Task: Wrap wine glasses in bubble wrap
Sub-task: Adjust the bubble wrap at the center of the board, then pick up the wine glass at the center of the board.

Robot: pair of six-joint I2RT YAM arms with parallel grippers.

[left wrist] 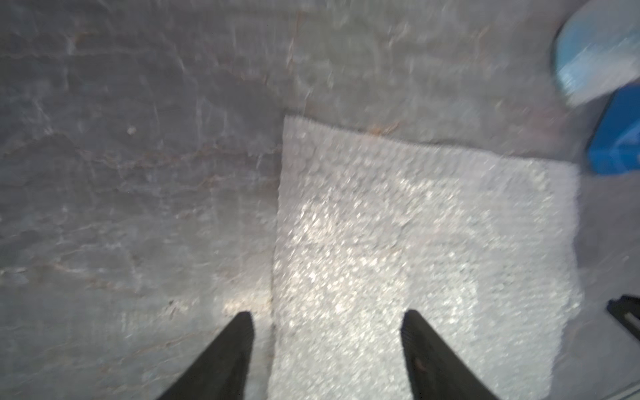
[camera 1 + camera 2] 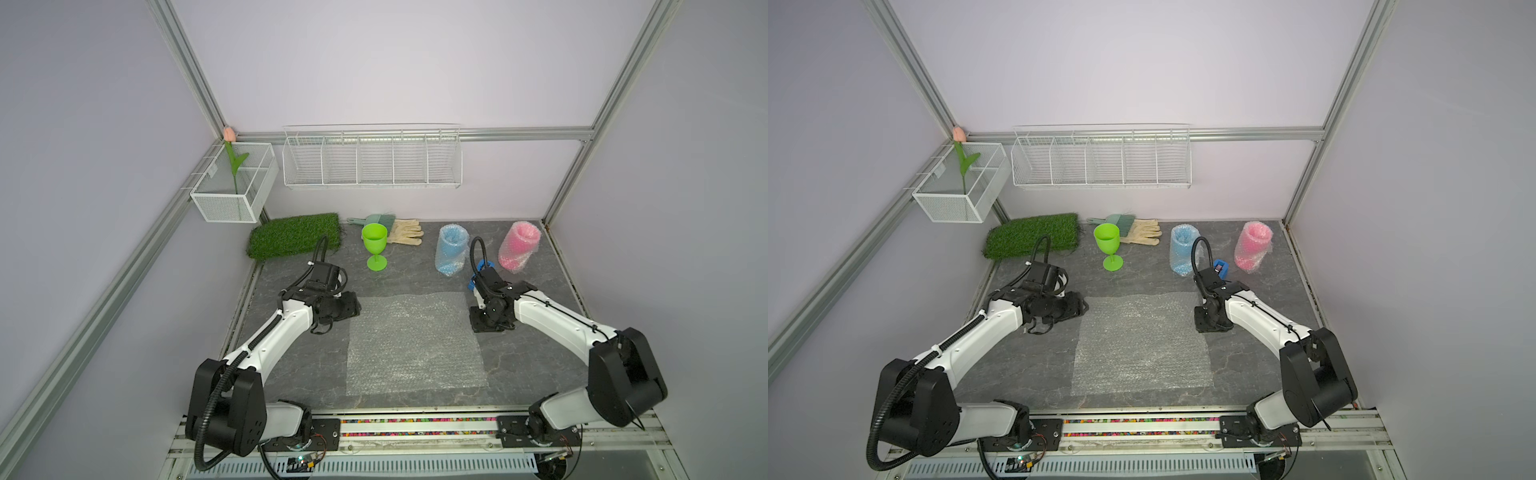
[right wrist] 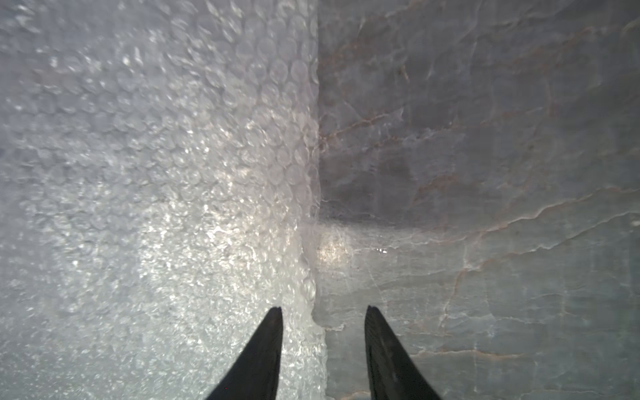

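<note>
Left claw point(image 1: 328, 313), right claw point(image 3: 323, 308) released (both empty); you lift clear without dragging the sheet point(image 2: 415, 345), then fetch green glass point(image 2: 375, 245).

The grey table point(image 2: 311, 374) carries a flat bubble wrap sheet point(image 2: 415, 345) mid-front. Along its back edge stand a turf mat point(image 2: 295, 235), green goblet point(image 2: 375, 245), glove point(image 2: 405, 232), wrapped blue goblet point(image 2: 451, 249) and wrapped pink goblet point(image 2: 519, 245).

Three goblets: green goblet point(image 2: 374, 240) bare, blue goblet point(image 2: 451, 249) and pink goblet point(image 2: 519, 247) wrapped. One flat bubble wrap sheet point(image 2: 415, 345), one turf mat point(image 2: 295, 235), one tulip point(image 2: 229, 134), two wire holders: box basket point(image 2: 224, 208), long rack point(image 2: 372, 166)
</note>
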